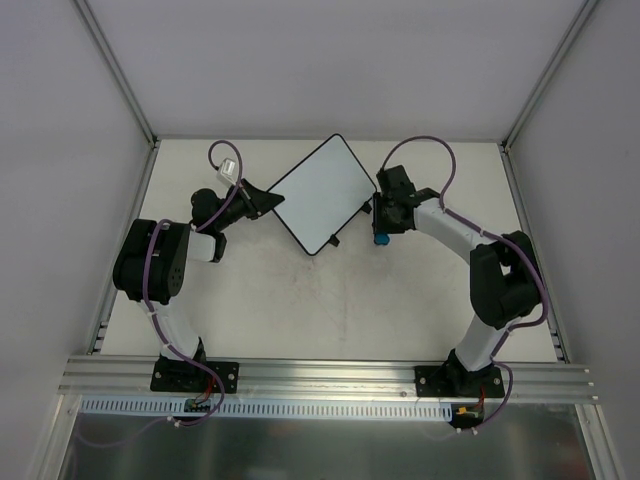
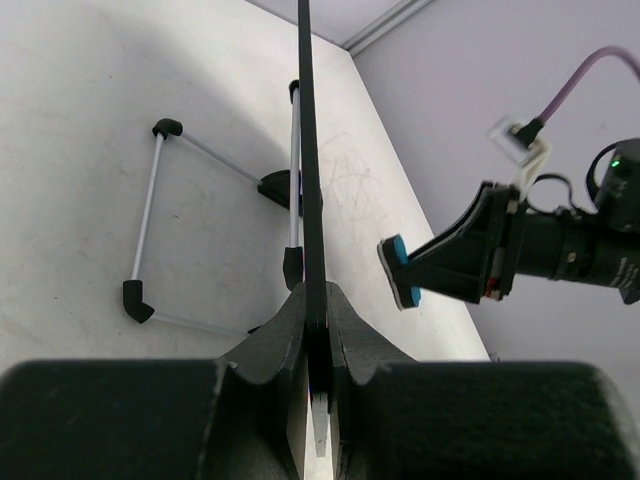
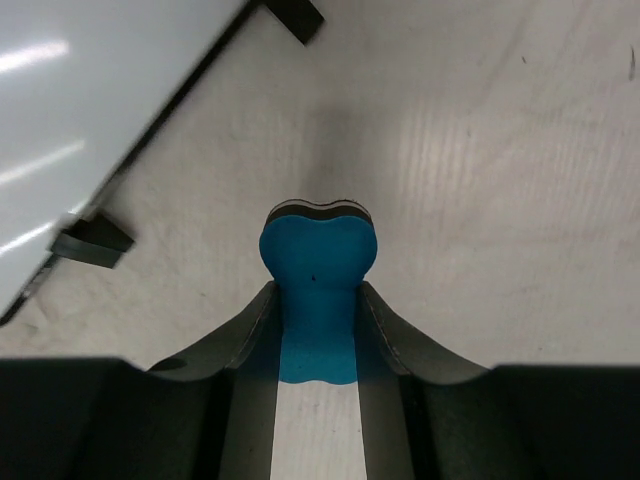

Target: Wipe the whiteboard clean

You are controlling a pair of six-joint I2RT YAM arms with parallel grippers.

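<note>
The whiteboard (image 1: 322, 193) sits turned diagonally at the back middle of the table, and its white face shows no marks. My left gripper (image 1: 266, 200) is shut on its left edge. In the left wrist view the board (image 2: 305, 150) shows edge-on between my closed fingers (image 2: 317, 300). My right gripper (image 1: 383, 226) is just off the board's right edge and is shut on the blue bone-shaped eraser (image 1: 382, 239). In the right wrist view the eraser (image 3: 318, 255) sticks out past the fingers above the table. The board (image 3: 90, 100) and its black tabs (image 3: 92, 242) lie to the upper left.
A thin wire frame with black corners (image 2: 150, 215) shows to the left of the board's edge in the left wrist view. The eraser (image 2: 398, 272) in my right gripper is visible there too. White walls and aluminium posts (image 1: 120, 75) enclose the table.
</note>
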